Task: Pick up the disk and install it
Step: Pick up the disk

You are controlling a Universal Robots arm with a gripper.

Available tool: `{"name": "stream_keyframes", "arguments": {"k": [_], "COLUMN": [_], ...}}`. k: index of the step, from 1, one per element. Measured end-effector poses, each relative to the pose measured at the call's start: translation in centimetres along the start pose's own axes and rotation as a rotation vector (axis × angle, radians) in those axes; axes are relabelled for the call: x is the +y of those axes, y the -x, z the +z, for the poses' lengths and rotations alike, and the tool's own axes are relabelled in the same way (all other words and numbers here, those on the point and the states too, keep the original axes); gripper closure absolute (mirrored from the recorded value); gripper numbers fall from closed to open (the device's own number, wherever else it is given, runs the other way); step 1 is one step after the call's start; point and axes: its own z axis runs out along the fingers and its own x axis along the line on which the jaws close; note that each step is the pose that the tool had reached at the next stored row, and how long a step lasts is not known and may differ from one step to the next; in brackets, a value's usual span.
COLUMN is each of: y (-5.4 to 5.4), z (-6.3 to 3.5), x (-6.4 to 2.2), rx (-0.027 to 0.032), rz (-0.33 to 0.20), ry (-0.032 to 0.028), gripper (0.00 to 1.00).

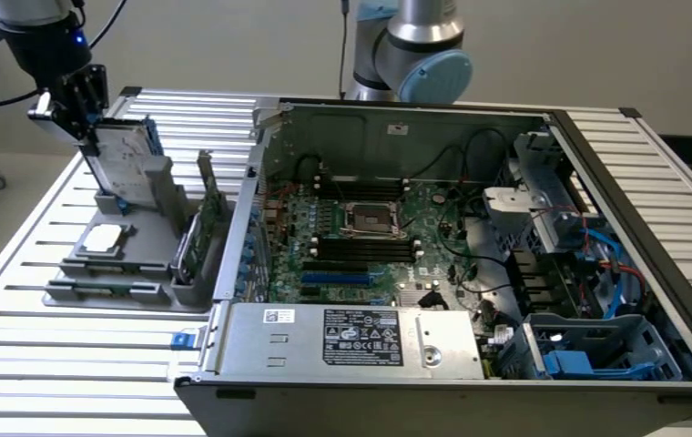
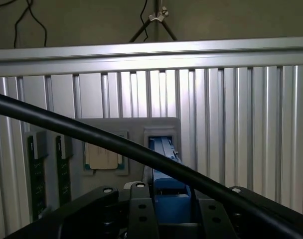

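You have a disk [image 1: 130, 164] of dull silver-grey metal with a white, paper-like label. Its carrier edge is smooth blue plastic. The gripper [image 1: 88, 126] is matt black. The holder [image 1: 194, 293] looks like matt grey plastic. The table [image 1: 30, 337] is ribbed metal with a satin shine. The computer case [image 1: 261, 341] is bare grey sheet metal. A black cable [image 2: 91, 133] has a slight sheen.
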Motion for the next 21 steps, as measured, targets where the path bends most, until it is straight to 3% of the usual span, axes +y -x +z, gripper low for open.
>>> {"name": "stream_keyframes", "arguments": {"k": [14, 21], "y": [-0.1, -0.1], "z": [-5.73, -8.94], "x": [-0.07, -0.43], "rx": [0.0001, 0.0003], "rz": [0.0, 0.0], "ry": [0.0011, 0.0057], "gripper": [0.67, 0.67]}}
